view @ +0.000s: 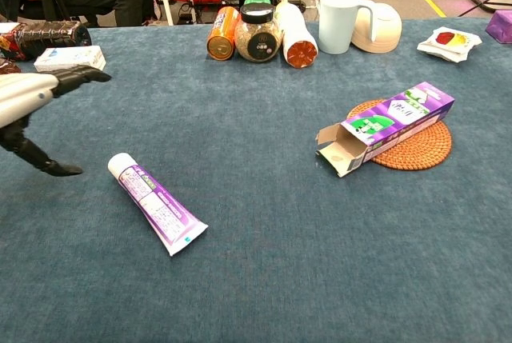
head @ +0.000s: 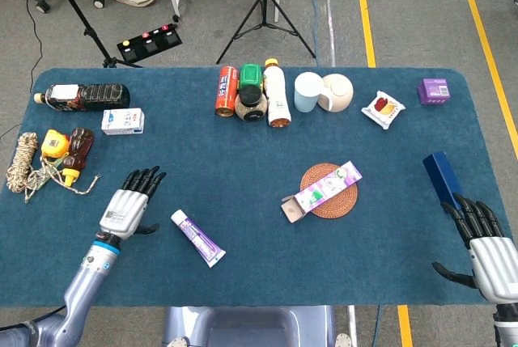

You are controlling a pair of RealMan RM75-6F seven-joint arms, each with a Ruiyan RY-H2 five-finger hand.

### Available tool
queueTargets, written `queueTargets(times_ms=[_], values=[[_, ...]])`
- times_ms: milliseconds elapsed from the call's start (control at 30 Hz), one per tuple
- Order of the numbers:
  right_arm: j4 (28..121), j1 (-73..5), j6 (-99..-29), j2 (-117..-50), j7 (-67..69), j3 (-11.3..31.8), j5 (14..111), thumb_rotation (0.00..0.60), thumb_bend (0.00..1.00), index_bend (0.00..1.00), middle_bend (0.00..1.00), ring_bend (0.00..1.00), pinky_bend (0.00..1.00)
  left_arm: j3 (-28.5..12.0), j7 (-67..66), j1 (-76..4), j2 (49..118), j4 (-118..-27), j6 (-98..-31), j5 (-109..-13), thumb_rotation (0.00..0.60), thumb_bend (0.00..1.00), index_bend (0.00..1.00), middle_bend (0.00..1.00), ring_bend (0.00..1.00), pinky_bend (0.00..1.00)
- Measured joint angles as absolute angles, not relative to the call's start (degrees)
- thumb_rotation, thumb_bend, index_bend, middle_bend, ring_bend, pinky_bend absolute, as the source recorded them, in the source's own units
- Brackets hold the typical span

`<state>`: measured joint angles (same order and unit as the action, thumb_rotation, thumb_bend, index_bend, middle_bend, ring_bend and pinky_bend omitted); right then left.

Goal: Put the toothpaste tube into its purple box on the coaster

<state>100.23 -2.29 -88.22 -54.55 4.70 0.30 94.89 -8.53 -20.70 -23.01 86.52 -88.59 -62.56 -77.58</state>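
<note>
A white and purple toothpaste tube [head: 197, 238] [view: 156, 203] lies flat on the blue table, cap end toward the far left. The purple box [head: 320, 191] [view: 386, 126] lies on a round woven coaster [head: 333, 193] [view: 418, 146], its open flap end hanging off toward the tube. My left hand [head: 126, 205] [view: 32, 99] hovers open just left of the tube's cap, fingers spread, not touching it. My right hand [head: 486, 246] stays open at the table's right front edge, holding nothing.
A row of bottles, a jar and a can [head: 252, 94], a pale mug [head: 307, 91] and a bowl stand at the back. A dark blue box [head: 443, 179] lies near my right hand. Rope, bottles and a small carton [head: 122, 121] sit at the left.
</note>
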Motion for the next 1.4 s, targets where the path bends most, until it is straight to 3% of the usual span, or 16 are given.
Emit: queueTargets(times_ms=[833, 1400], values=[[99.96, -3.03, -86.88, -54.51, 5.28, 0.68, 93.45, 0.6, 0.06, 0.09, 0.01, 0.0, 0.01, -12.48, -34.12, -33.46, 100.21, -80.1, -59.78, -69.17, 0.6, 0.03, 0.0, 0.0, 0.0, 0.05], [99.9, -3.28, -86.58, -54.68, 5.04, 0.88, 92.96, 0.6, 0.06, 0.09, 0.01, 0.0, 0.01, -13.13, -32.55, -38.89, 106.04, -74.01, -60.65, -72.26, 0.6, 0.03, 0.0, 0.0, 0.0, 0.05]])
